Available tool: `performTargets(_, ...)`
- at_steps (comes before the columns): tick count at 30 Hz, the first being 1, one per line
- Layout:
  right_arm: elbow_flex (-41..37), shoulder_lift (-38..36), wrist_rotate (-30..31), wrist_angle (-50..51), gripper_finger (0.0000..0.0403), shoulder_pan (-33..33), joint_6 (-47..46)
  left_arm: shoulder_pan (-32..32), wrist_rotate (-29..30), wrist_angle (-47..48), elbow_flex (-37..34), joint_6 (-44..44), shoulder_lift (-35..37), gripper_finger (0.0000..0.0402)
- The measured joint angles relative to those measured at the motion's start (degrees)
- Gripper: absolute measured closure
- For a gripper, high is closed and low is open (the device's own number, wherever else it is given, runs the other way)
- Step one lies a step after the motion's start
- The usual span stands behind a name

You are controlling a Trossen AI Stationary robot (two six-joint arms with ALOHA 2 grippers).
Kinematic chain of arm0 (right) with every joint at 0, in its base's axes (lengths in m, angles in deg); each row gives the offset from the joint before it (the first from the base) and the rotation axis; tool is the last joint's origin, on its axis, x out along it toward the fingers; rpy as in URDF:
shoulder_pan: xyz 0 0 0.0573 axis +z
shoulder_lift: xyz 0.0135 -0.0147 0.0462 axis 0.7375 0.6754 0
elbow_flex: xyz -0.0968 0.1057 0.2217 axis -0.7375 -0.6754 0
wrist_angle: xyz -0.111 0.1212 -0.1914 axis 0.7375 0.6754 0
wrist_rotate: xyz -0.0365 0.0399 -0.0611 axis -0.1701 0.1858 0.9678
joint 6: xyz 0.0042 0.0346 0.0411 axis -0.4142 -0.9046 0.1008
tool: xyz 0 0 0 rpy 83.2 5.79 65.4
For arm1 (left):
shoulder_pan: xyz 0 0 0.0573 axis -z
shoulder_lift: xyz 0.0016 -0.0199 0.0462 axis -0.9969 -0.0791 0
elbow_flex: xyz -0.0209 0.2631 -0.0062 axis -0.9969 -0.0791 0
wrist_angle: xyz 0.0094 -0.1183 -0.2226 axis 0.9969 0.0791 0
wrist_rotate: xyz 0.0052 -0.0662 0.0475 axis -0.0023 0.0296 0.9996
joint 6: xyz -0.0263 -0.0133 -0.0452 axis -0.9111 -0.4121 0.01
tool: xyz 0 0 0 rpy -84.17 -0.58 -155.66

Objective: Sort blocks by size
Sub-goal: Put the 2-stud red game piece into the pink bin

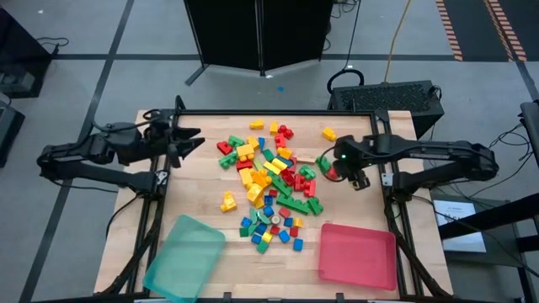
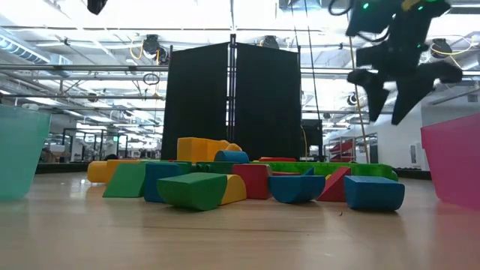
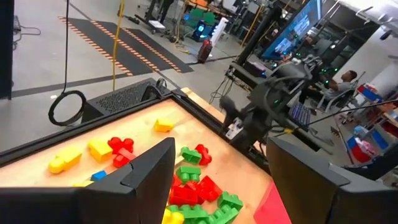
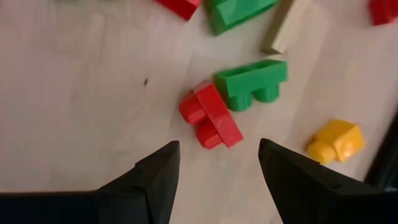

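- Wooden table (image 1: 202, 202): we log the blocks (image 1: 269, 189) heaped mid-table, unsorted.
- Teal tray (image 1: 185, 257) and red tray (image 1: 358, 255), beside the heap: both apparently unfilled.
- Right gripper (image 4: 214, 163): spread above a red block (image 4: 210, 115) at the heap's edge.
- Left gripper (image 1: 189, 145): spread, waiting off the heap.

Blocks (image 1: 268, 189) heaped at mid-table (image 1: 202, 181), taken as landmark. Right gripper (image 1: 354, 178) hangs above the table just right of the heap; left gripper (image 1: 187, 145) off its left, far side. Two trays flank the heap's near side: left (image 1: 185, 257), right (image 1: 358, 254).
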Motion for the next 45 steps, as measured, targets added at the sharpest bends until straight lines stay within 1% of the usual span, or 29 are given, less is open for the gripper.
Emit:
performTargets(3, 0.0, 4.13, -1.5, -2.39, 0.0186, -1.34, 1.38, 0.0, 0.09, 0.98, 0.0, 0.11, 0.85, 0.0146)
performTargets(7, 0.0, 8.49, -1.63, -4.33, 0.0186, -3.17, 2.66, 0.0, 0.41, 1.77, 0.0, 0.47, 1.44, 0.0146)
performTargets(12, 0.0, 11.2, -3.24, -5.47, 0.0186, -5.67, 5.1, 0.0, 0.7, 2.44, 0.0, 0.5, 1.41, 0.0146)
performTargets(16, -0.7, 12.07, -4.13, -6.76, 0.0186, -8.17, 8.14, 0.0, 0.91, 2.42, 0.0, 0.48, 1.41, 0.0146)
performTargets(20, -4.27, 12.11, -4.19, -9.27, 0.0186, -9.7, 9.53, 0.0, 1.58, 2.39, -0.02, 0.39, 1.41, 0.0146)
performTargets(25, -7.89, 12.09, -4.28, -13.54, 0.0186, -9.75, 10.73, 0.0, 2.65, 2.25, -0.02, 0.37, 1.41, 0.0146)
performTargets(31, -11.56, 12.09, -4.29, -21.55, 0.0186, -9.75, 11.59, 0.0, 4.68, 2.24, -0.02, 0.04, 1.41, 0.0146)
performTargets(35, -13.85, 12.09, -4.27, -21.84, 0.0203, -9.75, 9.09, 0.0, 4.68, 2.24, -0.02, 0.02, 1.41, 0.0146)
performTargets(40, -15.3, 11.87, -4.06, -22.24, 0.0255, -9.75, 5.56, 0.0, 4.7, 2.24, -0.02, 0.04, 1.41, 0.0146)
performTargets(45, -15.34, 11.83, -2.87, -21.73, 0.0255, -9.73, -1.2, 0.0, 4.72, 2.26, -0.02, 0.06, 1.41, 0.0146)
